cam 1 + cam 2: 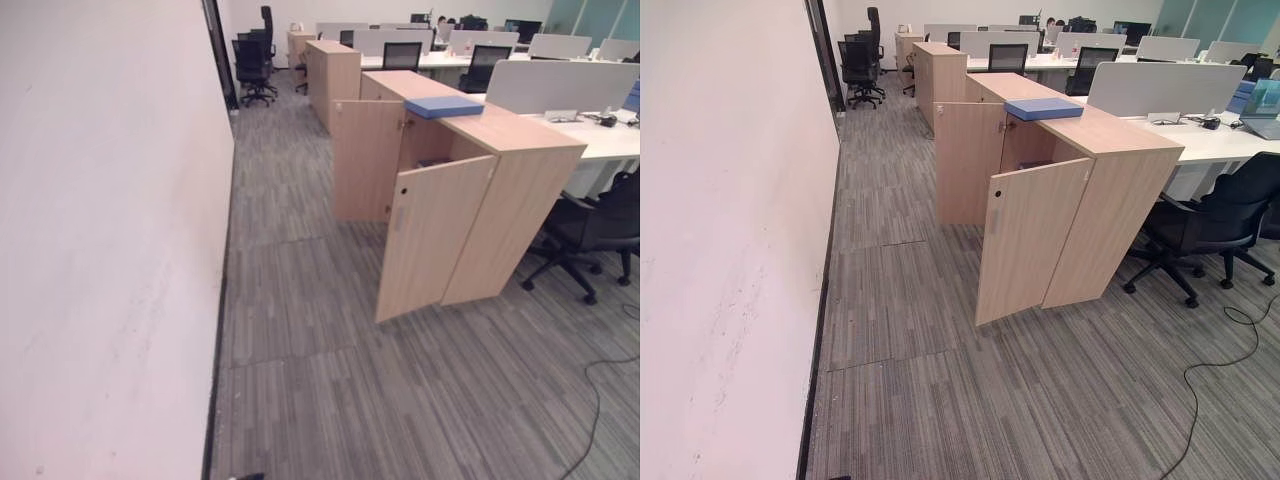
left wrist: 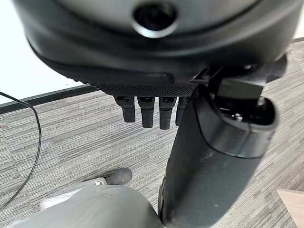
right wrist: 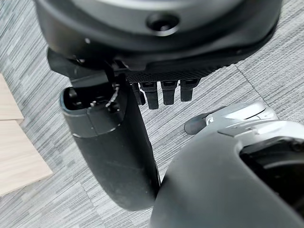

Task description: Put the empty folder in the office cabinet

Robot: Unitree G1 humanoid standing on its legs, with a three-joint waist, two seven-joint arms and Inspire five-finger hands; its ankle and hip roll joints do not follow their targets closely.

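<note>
The flat blue folder (image 1: 1043, 108) lies on top of the light wood office cabinet (image 1: 1110, 205), whose two doors stand open; left hand (image 2: 147, 111) and right hand (image 3: 164, 92) hang empty, fingers straight, well apart from it; risk: the near open door (image 1: 1025, 240) may obstruct the approach.

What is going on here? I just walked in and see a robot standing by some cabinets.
Nothing is being handled yet. A blue folder lies flat on top of a wooden office cabinet whose two doors stand open. The robot stands back from it on the grey carpet, beside a white wall. Its left hand and right hand hang over the carpet, fingers relaxed and holding nothing. The folder has not yet gone into the cabinet.
</note>
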